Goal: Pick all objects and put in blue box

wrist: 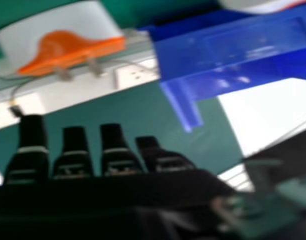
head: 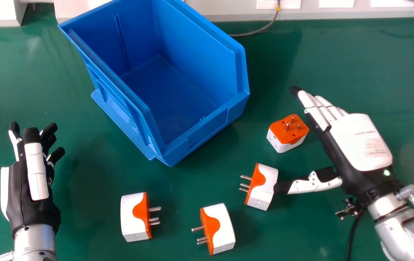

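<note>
The blue box (head: 178, 90) holds nothing on its visible floor; it also shows in the right hand view (wrist: 213, 65). My right hand (head: 359, 139) is open, palm down, with its thumb tip at the white-orange adapter (head: 264, 186) and its fingers just right of an upturned adapter (head: 288, 132). Two more adapters lie at the front, one (head: 134, 217) with prongs to the right, the other (head: 219, 228) with prongs to the left. My left hand (head: 34, 181) rests open at the left. In the right hand view are an adapter (wrist: 73, 37) and my right hand's straight fingers (wrist: 115, 155).
Behind the box, a pale panel (head: 225, 9) runs along the back of the green table (head: 373, 65), with a grey cable (head: 257, 33) coming down from it. A black cable (head: 353, 232) lies beside my right forearm.
</note>
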You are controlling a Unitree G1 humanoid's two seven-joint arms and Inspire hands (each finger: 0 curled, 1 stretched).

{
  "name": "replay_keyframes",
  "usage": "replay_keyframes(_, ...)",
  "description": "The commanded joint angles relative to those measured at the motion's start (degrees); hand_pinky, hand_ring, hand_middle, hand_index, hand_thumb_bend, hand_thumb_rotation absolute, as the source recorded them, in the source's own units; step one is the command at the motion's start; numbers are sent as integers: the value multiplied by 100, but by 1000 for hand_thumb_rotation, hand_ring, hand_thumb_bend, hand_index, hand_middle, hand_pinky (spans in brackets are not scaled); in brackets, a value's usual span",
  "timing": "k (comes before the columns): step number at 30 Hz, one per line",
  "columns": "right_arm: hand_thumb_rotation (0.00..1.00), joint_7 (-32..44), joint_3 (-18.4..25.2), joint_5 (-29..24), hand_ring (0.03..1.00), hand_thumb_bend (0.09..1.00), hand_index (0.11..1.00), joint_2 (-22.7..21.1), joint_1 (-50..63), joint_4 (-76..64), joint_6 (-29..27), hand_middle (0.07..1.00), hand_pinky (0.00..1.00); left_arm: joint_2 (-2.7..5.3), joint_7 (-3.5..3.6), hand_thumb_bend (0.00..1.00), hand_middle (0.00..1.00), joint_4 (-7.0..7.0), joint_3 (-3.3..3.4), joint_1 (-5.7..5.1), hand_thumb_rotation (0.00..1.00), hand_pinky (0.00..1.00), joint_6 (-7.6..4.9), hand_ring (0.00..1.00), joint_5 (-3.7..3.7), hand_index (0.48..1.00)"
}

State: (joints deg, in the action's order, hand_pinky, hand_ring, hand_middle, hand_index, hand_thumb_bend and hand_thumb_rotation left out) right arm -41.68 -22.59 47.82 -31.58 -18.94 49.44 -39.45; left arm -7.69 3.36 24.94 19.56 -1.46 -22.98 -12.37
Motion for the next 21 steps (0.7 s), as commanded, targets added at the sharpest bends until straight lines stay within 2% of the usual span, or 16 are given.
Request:
replay_keyframes(1, 901, -73, -31, -13, 934, 1000, 964, -170, -93, -44, -256, 935, 816, -46, -2, 981, 874, -93, 39, 44, 968, 861, -18, 913, -20, 954)
replay_keyframes(5, 887, -282, -218, 201, 931, 1000, 959, -213, -118, -148, -645, 931, 816, -47, 5, 983, 874, -83, 34, 46, 969, 861, -35, 913, -13, 954)
replay_keyframes(11, 875, -302, -428, 407, 910, 1000, 946, -216, -208, -115, -913, 919, 791, -56, -2, 979, 874, -42, 34, 62, 969, 861, -42, 912, 4, 954)
replay_keyframes(15, 846, 728, -402, -19, 884, 1000, 926, -184, -123, -205, -961, 901, 741, -73, 14, 974, 873, 3, 38, 80, 968, 860, -57, 912, 6, 954)
replay_keyframes(21, 760, 2318, -272, -604, 867, 1000, 899, -129, 241, -961, -389, 889, 700, -77, 17, 971, 873, -24, 40, 71, 967, 861, -41, 912, 2, 954)
